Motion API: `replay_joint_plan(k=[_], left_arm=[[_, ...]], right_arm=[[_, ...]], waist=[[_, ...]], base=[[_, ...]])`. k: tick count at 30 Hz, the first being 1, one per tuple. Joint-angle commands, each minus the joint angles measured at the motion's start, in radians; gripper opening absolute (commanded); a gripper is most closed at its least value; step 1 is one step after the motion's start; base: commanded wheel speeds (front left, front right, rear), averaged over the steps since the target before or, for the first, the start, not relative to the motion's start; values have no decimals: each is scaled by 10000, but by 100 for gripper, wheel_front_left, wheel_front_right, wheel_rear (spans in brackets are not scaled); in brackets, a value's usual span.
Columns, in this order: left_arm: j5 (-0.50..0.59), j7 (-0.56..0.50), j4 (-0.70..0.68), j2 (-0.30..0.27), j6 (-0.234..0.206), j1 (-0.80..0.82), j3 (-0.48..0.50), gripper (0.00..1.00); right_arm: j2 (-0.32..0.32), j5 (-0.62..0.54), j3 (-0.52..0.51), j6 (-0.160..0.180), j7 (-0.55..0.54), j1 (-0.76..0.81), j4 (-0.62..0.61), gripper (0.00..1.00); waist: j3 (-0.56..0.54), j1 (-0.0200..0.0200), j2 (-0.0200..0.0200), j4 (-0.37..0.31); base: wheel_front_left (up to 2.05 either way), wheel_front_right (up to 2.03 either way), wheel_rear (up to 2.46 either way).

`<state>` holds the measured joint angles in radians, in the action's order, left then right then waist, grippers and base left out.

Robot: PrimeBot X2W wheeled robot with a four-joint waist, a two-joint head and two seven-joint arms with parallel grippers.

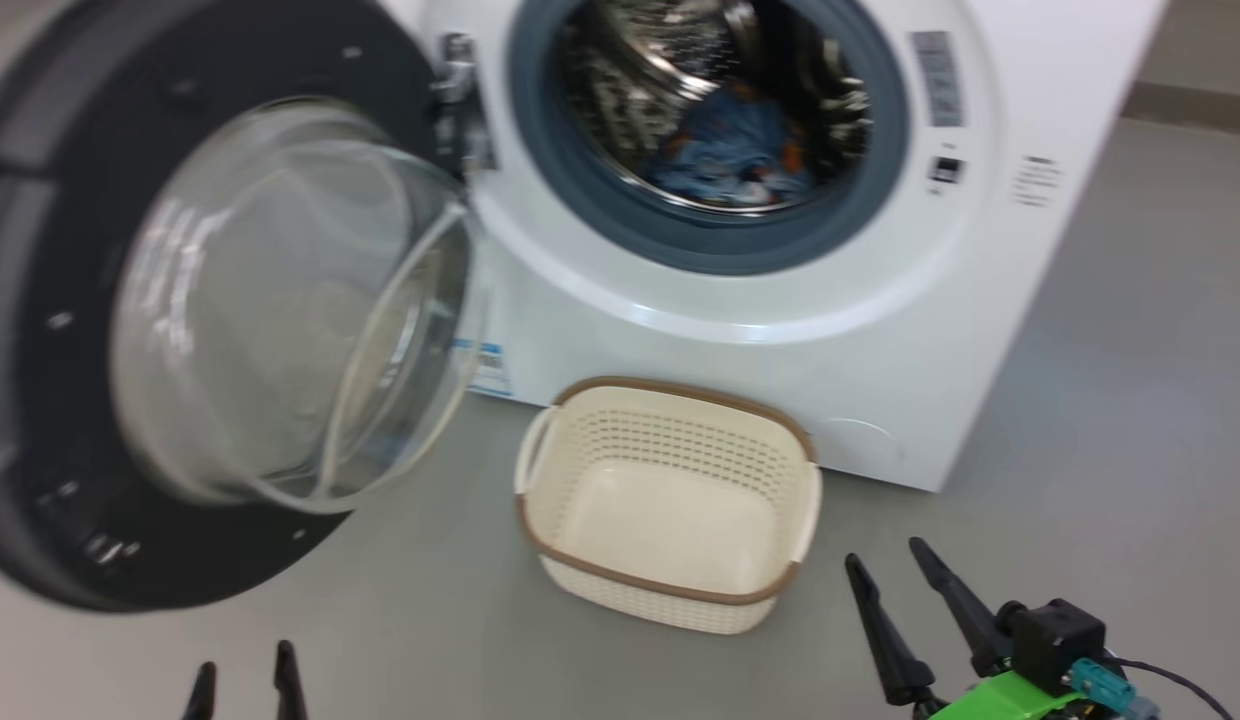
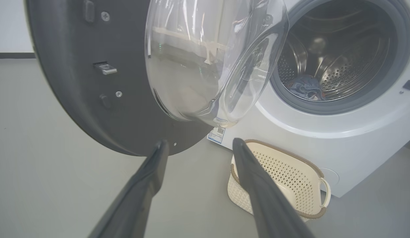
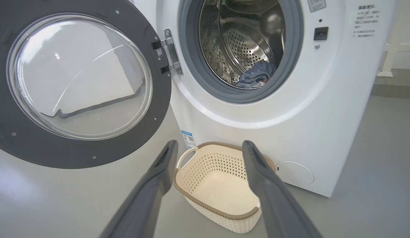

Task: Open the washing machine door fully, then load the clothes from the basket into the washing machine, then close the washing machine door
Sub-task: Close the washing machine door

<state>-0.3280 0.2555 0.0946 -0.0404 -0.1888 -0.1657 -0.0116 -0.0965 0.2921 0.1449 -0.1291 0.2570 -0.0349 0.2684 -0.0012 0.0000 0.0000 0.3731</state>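
Big white front-loading washing machine (image 1: 780,330) stands on the grey floor (image 1: 1130,450). Its large round door with a dark grey inner face (image 1: 40,400) is swung wide open on the machine's left, hung on metal hinges (image 3: 167,53). The door's bulging clear glass bowl (image 1: 280,300) faces the camera.

Soft light-blue clothes with orange-brown specks (image 1: 725,150) lie bunched at the bottom of the perforated steel drum (image 1: 630,90), inside the grey rubber ring (image 1: 885,150).

Small cream-white perforated plastic basket with a brown woven-look rim (image 1: 680,385) sits on the floor just in front of the machine's lower front, below the drum opening, bare bottom showing. Blue label sticker (image 1: 485,365) is on the machine's lower left front, near the basket.

Left gripper (image 1: 242,665) is at the bottom edge of the head view below the door, fingers spread, grasping nothing. Right gripper (image 1: 885,555) is at the lower right, just beside the basket's right end, not touching it, fingers apart, released, nothing held.
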Motion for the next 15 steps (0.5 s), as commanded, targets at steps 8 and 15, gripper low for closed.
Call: replay_joint_plan(k=[8,15], left_arm=[[-385,63,-766,-99,-267,-122,744,100],[-569,63,-1163,-99,-515,-353,799,100]], right_arm=[[-141,141,1049,-16,48,-703,-100,100],[-244,305,1465,-16,48,-958,55,100]], waist=[[-17,0,0,1452],[150,0,0,1556]], base=[[0,0,0],[0,0,0]])
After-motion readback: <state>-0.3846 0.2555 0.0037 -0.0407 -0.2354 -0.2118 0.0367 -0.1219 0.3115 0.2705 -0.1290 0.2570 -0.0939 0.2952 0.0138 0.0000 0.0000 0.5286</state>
